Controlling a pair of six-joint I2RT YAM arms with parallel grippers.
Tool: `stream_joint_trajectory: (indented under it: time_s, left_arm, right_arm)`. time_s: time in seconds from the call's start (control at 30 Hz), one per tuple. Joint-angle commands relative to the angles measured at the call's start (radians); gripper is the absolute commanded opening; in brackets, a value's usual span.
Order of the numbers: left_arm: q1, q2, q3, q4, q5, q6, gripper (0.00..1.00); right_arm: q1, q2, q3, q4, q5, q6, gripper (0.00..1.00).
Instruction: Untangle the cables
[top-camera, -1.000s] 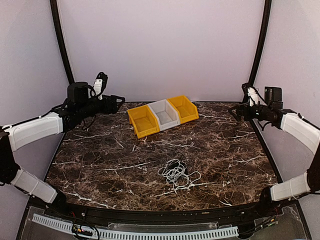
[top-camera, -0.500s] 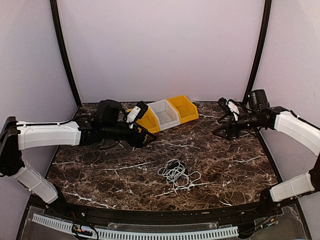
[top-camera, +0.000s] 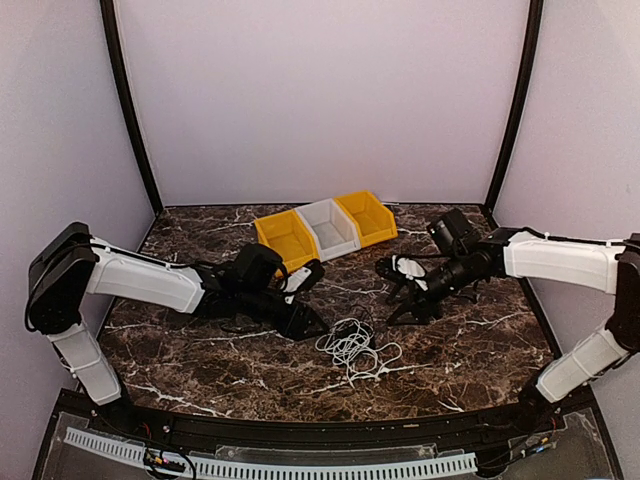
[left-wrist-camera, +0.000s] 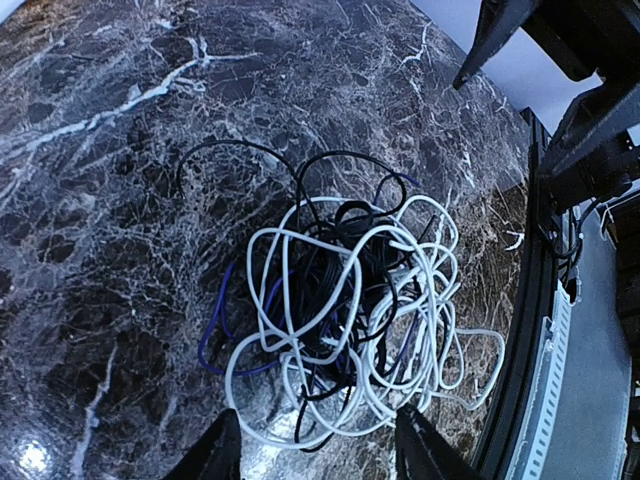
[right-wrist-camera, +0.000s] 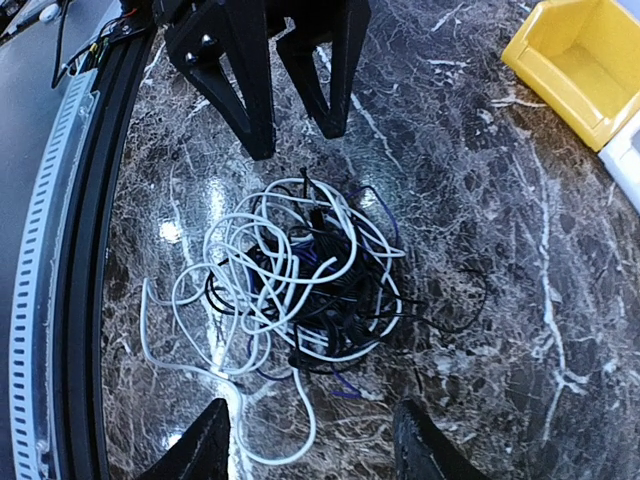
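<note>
Flanking the tangled cables (top-camera: 352, 348), the left gripper (top-camera: 308, 322) and right gripper (top-camera: 393, 294) hovered half open and empty, seemingly mid-approach; next, each needed to pinch a separate outer loop.

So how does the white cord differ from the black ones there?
The white cable stands out on the dark table; the black cables almost vanish against it. White loops form most of the heap's outside; black bunches in the core, a few arcs straying out. Both are thin, loopy and tangled together.
</note>
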Motion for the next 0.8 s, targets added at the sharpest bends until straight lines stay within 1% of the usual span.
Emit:
stream_joint_trajectory:
  time_s: [0.0, 0.1, 0.17, 0.27, 0.4, 0.5, 0.6, 0.67, 0.77]
  left_arm:
    - [-0.005, 0.035, 0.019, 0.083, 0.021, -0.038, 0.47]
    - [-0.006, 0.057, 0.043, 0.081, 0.014, -0.04, 0.43]
    - [-0.006, 0.076, 0.057, 0.089, 0.011, -0.052, 0.39]
    - [-0.003, 0.093, 0.065, 0.115, 0.012, -0.078, 0.36]
    - [0.001, 0.116, 0.079, 0.139, 0.037, -0.094, 0.31]
    - [0.005, 0.138, 0.098, 0.134, 0.05, -0.091, 0.24]
    - [0.007, 0.149, 0.106, 0.133, 0.061, -0.088, 0.2]
    - [0.009, 0.153, 0.113, 0.133, 0.065, -0.085, 0.15]
    - [0.013, 0.157, 0.119, 0.135, 0.073, -0.083, 0.13]
  right_arm:
    - [0.042, 0.036, 0.0, 0.035, -0.008, 0.013, 0.51]
    - [0.053, 0.048, 0.004, 0.039, -0.01, 0.02, 0.5]
    - [0.055, 0.051, 0.006, 0.048, -0.008, 0.025, 0.49]
    - [0.059, 0.066, 0.016, 0.049, -0.002, 0.031, 0.47]
    - [0.059, 0.084, 0.031, 0.041, -0.005, 0.036, 0.46]
    - [0.059, 0.084, 0.033, 0.041, -0.006, 0.04, 0.46]
    - [0.059, 0.085, 0.032, 0.04, -0.003, 0.04, 0.46]
    - [0.06, 0.085, 0.03, 0.039, -0.001, 0.042, 0.46]
    - [0.059, 0.085, 0.029, 0.041, -0.001, 0.044, 0.46]
